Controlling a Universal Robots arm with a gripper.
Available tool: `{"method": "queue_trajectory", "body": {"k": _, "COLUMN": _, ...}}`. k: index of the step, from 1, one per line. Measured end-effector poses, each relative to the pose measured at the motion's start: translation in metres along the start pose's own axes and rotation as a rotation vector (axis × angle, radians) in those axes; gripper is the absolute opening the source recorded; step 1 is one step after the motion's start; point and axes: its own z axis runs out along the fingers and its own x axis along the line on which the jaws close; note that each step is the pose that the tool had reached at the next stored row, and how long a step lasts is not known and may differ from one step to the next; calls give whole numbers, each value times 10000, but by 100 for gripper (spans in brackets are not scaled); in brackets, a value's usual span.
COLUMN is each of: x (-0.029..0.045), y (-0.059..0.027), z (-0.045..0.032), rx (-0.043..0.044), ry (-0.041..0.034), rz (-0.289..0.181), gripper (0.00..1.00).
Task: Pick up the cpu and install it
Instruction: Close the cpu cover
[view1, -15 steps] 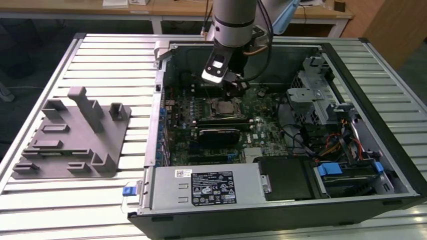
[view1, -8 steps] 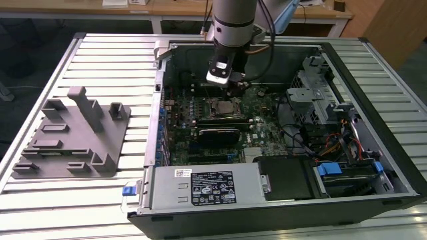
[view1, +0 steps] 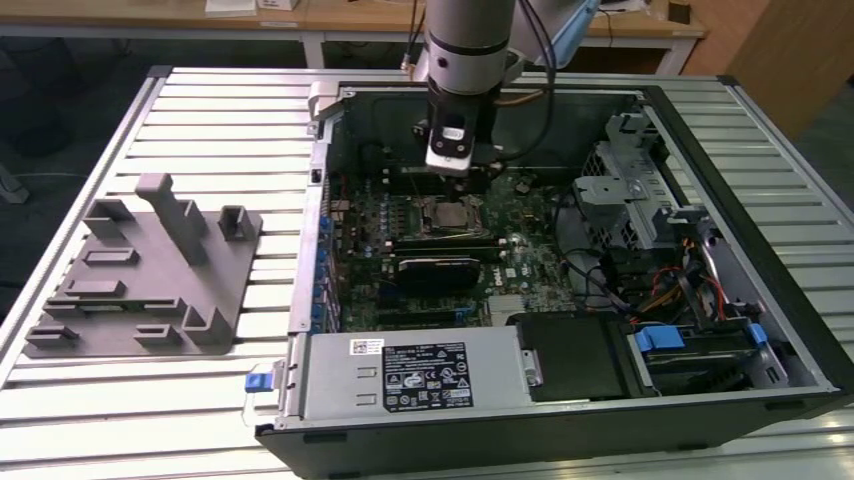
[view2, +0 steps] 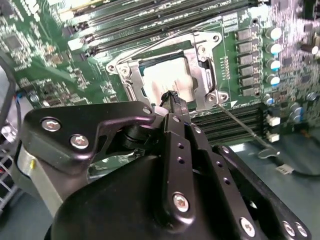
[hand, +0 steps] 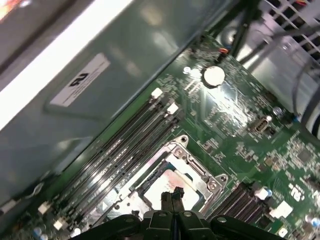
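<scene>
Clenched fingertips (view2: 175, 107) of the gripper (view2: 172, 96), tip against tip with nothing between them, poised right over the cpu (view2: 162, 75) in both wrist views. Cannot tell whether touching it. Lies flat and silver-white inside the metal socket frame (view2: 204, 75) on the green motherboard (view2: 45, 55), with black memory slots (view2: 230, 122) just beside.

Nearest, at the lower middle of the exterior view: grey metal box (view1: 400, 375) with a white label, set at the front edge of the open computer case (view1: 747, 200). Just to the exterior view's right of it, a black drive cage (view1: 581, 355). Farther in, near frame centre, the motherboard again, with the cpu in its socket, well apart from the box. Directly above that in the picture, the gripper on the silver arm (view1: 467, 40), reaching in from the top edge.

At the middle left, outside the case, a grey plastic fixture (view1: 147, 270) on the slatted metal table (view1: 214, 120). Farthest off, along the top edge, wooden desks (view1: 334, 18).
</scene>
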Motion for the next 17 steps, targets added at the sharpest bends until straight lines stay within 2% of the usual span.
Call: {"method": "queue_trajectory", "body": {"k": 17, "x": 0, "y": 0, "z": 2, "rx": -23, "ry": 125, "rz": -3148, "gripper": 11}}
